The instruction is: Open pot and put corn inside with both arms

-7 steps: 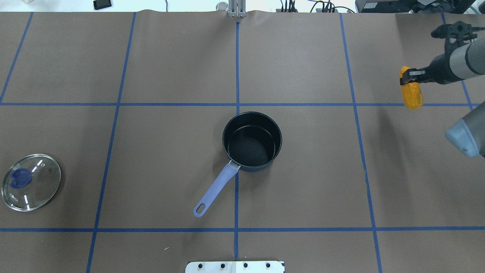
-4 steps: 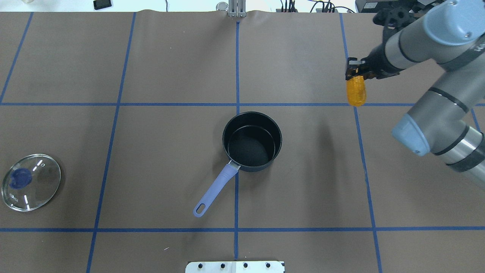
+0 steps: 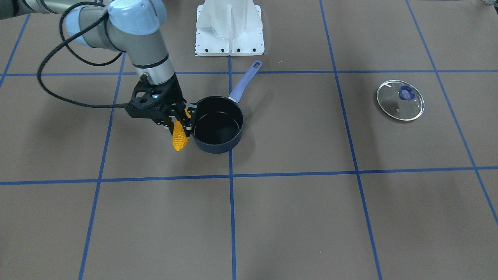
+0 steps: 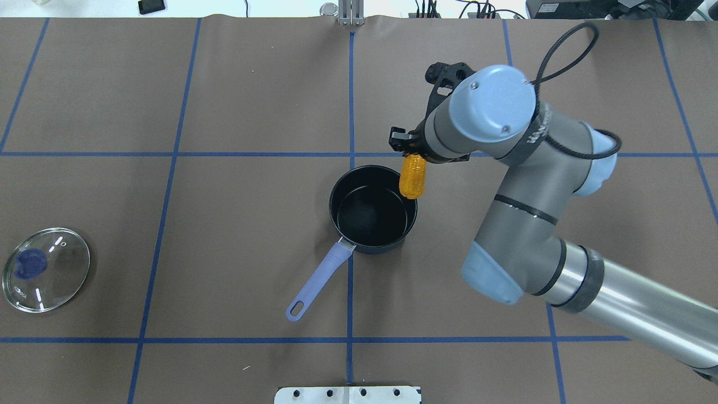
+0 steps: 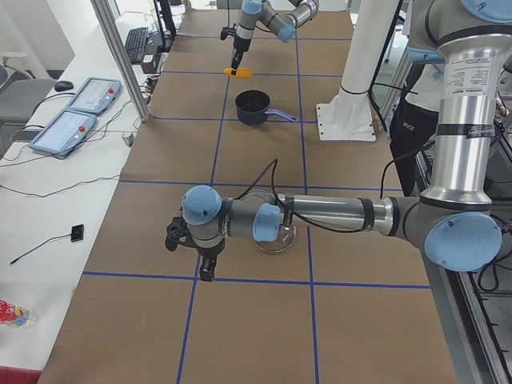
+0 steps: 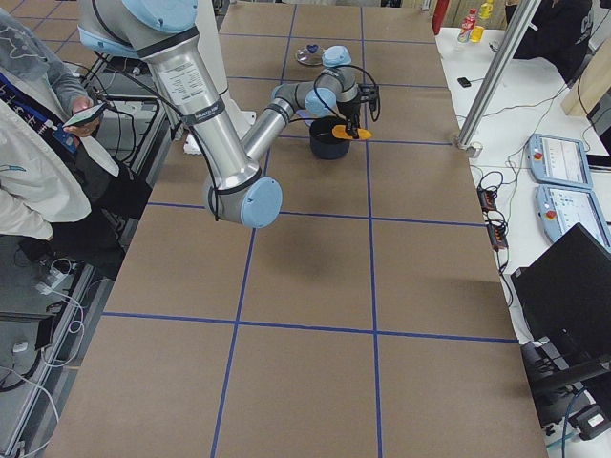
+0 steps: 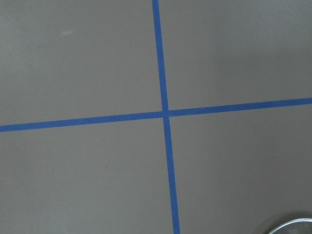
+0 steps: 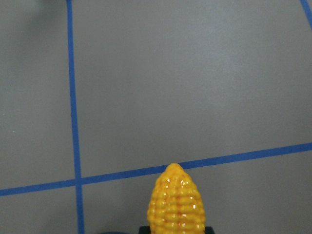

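The dark navy pot (image 4: 332, 209) stands open and empty at the table's middle, its lavender handle (image 4: 317, 282) pointing toward the robot; it also shows in the front view (image 3: 213, 148). My right gripper (image 4: 411, 155) is shut on the thick end of the yellow corn (image 4: 412, 178), which hangs tip down over the pot's far right rim. In the front view the corn (image 3: 179, 138) hangs in the gripper (image 3: 179, 121) just beside the pot's wall. The right wrist view shows the corn's tip (image 8: 177, 208). My left gripper (image 5: 205, 269) shows only in the left side view, near the lid; I cannot tell its state.
The round glass lid (image 4: 46, 270) with a blue knob lies flat on the table's left part, also seen in the front view (image 3: 400, 100). The white base pedestal (image 3: 229, 27) stands at the robot's side. A person (image 6: 33, 181) stands beside the table.
My right arm has swung left with the corn, from over the table's right part to the pot's far right rim. The pot and lid have not moved.
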Tool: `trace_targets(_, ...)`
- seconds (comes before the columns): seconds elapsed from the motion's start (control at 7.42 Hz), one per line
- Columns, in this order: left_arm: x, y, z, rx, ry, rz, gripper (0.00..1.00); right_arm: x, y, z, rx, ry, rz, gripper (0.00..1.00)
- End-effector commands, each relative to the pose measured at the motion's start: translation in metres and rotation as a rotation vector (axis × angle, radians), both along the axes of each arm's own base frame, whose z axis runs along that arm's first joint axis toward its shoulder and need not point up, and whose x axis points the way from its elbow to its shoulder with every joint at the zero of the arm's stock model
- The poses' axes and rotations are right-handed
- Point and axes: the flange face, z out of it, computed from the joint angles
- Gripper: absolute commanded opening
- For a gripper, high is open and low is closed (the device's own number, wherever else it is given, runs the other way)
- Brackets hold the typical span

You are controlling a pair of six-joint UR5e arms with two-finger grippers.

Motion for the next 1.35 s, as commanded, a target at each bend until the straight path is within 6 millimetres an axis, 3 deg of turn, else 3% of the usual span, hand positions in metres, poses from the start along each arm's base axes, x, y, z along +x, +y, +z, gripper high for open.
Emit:
trace_targets(0.0,0.0,0.001,0.002,-0.004,0.0,0.0,0.99,-0.061,0.016,-0.017,-0.015,0.015,0.082,0.27)
trace_targets(0.13,0.0,0.001,0.002,-0.004,0.0,-0.001,0.99,-0.066,0.015,-0.013,-0.009,0.032,0.097,0.53)
trace_targets(0.27,0.0,0.002,0.002,-0.004,0.0,0.0,0.99,-0.068,0.016,-0.009,-0.005,0.04,0.106,1.0)
trace_targets(0.67,0.0,0.002,0.003,-0.006,0.0,0.001,0.99,-0.059,0.015,-0.022,0.012,0.018,0.106,1.0)
trace_targets(0.81,0.0,0.004,0.009,-0.019,0.0,0.001,0.99,-0.038,-0.007,-0.018,-0.006,0.017,0.099,1.0)
trace_targets(1.08,-0.002,0.022,0.022,-0.038,-0.004,0.002,0.99,0.039,-0.073,0.008,-0.002,0.101,-0.041,1.0)
trace_targets(1.21,-0.002,0.04,0.025,-0.045,-0.006,0.004,0.99,0.082,-0.099,0.036,0.034,0.15,-0.142,1.0)
